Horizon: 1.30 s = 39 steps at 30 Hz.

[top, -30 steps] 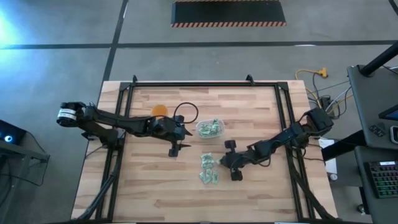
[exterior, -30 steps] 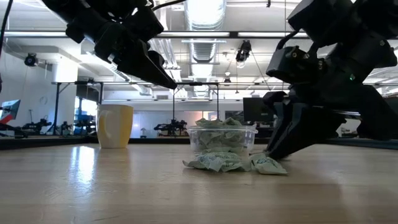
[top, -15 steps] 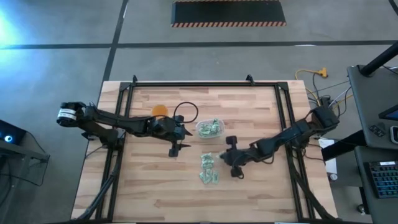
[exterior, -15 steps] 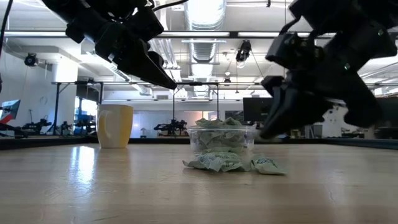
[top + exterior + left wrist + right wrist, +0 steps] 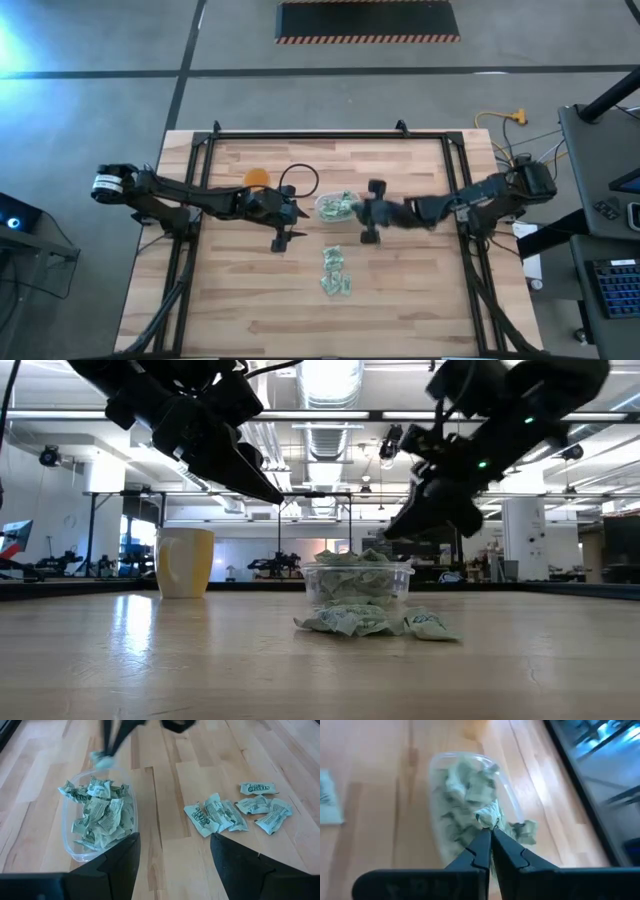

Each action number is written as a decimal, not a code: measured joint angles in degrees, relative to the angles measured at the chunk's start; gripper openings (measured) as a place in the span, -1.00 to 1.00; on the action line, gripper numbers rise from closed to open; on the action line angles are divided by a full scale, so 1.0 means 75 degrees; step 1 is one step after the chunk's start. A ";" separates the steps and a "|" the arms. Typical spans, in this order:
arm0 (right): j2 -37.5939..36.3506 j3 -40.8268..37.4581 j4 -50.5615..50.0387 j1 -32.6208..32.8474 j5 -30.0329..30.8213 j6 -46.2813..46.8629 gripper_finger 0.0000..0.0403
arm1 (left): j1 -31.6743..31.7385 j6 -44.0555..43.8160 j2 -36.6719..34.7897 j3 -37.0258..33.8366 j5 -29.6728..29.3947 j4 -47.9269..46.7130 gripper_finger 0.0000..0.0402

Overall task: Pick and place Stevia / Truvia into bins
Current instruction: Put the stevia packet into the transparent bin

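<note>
- The right gripper hangs over the clear tub, its jaws pinched shut on one green-and-white packet.
- To do this well, I'd centre the packet above the heap inside before letting go, low enough that it cannot flutter over the rim.
- More loose packets lie on the table near the tub.
- The left gripper waits beside the tub, jaws wide and empty.

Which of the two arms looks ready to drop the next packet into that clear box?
The right. Its gripper is shut on a green-and-white paper packet just above the clear plastic tub. The left gripper hangs open and empty, back from the tub and the loose packets.
</note>
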 joint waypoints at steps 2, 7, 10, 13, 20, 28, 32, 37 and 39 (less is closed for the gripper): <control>0.0093 0.0001 0.0271 -0.0537 -0.0864 -0.0030 -0.96 | 0.0000 0.0000 0.0000 0.0000 0.0000 0.0003 0.11; 0.0535 0.0003 0.0652 -0.1361 -0.1939 0.0017 -0.96 | 0.0002 0.0000 -0.0003 0.0000 -0.0002 0.0001 0.11; 0.0827 0.0004 0.0718 -0.1502 -0.2462 0.0061 -0.96 | 0.0001 0.0000 -0.0003 0.0000 0.0000 0.0003 0.11; 0.1012 0.0112 0.0628 -0.1484 -0.2893 0.0223 -0.95 | 0.0002 0.0000 -0.0006 0.0000 -0.0002 0.0005 0.11; 0.0911 0.0428 0.0336 -0.1491 -0.3261 0.0438 -0.66 | 0.0001 0.0000 -0.0006 0.0000 -0.0001 0.0005 0.11; 0.0474 0.0915 -0.1059 -0.1439 -0.3243 0.0498 -0.35 | 0.0000 -0.0003 -0.0006 -0.0028 0.0027 -0.0052 0.11; 0.0067 0.1049 -0.1821 -0.1206 -0.3242 0.0743 -0.32 | -0.0008 0.0007 0.0336 -0.0062 0.0864 0.0078 0.11; -0.0514 0.1035 -0.2218 -0.0558 -0.3243 0.0807 -0.36 | -0.0231 0.0263 0.1539 -0.0008 0.1764 0.1367 0.11; -0.0711 0.1016 -0.2417 -0.0258 -0.3240 0.0919 -0.38 | -0.0306 0.0364 0.2027 0.0123 0.1772 0.1649 0.11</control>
